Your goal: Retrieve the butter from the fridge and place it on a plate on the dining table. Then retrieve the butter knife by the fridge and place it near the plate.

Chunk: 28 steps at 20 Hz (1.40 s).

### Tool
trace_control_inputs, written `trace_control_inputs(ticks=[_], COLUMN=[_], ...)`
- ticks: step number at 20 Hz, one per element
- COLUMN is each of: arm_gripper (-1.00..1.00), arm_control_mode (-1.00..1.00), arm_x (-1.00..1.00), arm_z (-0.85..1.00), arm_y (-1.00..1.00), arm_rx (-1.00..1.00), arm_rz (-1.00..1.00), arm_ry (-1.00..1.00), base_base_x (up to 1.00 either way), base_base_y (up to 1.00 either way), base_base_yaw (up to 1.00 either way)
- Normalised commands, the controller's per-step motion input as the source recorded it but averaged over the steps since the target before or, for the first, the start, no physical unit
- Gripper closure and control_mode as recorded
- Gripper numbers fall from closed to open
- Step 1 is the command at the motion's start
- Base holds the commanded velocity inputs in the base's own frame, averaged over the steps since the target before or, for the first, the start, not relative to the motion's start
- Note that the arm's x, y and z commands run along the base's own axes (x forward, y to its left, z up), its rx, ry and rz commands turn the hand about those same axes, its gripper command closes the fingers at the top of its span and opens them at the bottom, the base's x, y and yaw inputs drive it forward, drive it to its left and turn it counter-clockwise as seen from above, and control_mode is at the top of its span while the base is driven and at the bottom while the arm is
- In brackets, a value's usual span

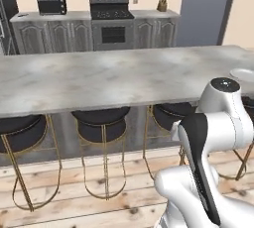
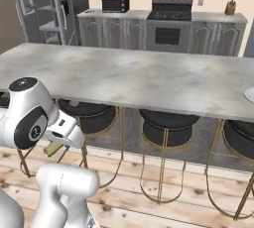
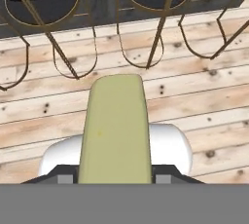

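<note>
My gripper [image 3: 115, 177] is shut on the butter [image 3: 115, 130], a pale yellowish-olive stick that juts out between the two dark fingertips, above the wooden floor. From the right base view the butter [image 2: 53, 147] pokes out under the hand, low at the left and below the level of the dining table [image 2: 139, 78]. The long marbled dining table [image 1: 99, 78] spans the scene. The plate [image 1: 244, 75] lies at its far right end, cut off by the picture's edge, and the plate [image 2: 249, 94] is also at the right edge there. The fridge [image 2: 49, 4] stands open at the back left. The butter knife is on the back counter by the fridge.
Black-cushioned stools with gold legs [image 1: 101, 123] stand tucked under the table, between me and it. Behind the table a back counter carries a stove [image 1: 111, 9] and a microwave [image 1: 51, 4]. The floor [image 1: 114, 192] is pale wood planks.
</note>
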Motion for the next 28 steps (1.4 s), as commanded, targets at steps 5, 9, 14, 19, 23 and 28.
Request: trace_control_inputs(ticks=[5,9,14,19,23,28], arm_gripper=[1.0,1.0,1.0,1.0,1.0,1.0], arm_control_mode=[1.0,1.0,1.0,1.0,1.0,1.0], arm_x=[0.0,0.0,0.0,0.0,0.0,0.0], arm_z=[0.0,0.0,0.0,0.0,0.0,0.0], arm_y=[0.0,0.0,0.0,0.0,0.0,0.0], arm_rx=[0.0,0.0,0.0,0.0,0.0,0.0], arm_rz=[0.0,0.0,0.0,0.0,0.0,0.0], arm_ry=[0.0,0.0,0.0,0.0,0.0,0.0], base_base_x=[-0.22,0.0,0.0,0.02,0.11,0.43], base_base_y=[-1.0,-1.0,-1.0,-1.0,-1.0,-0.82], base_base_yaw=[0.02,0.0,0.0,0.06,0.05,0.0])
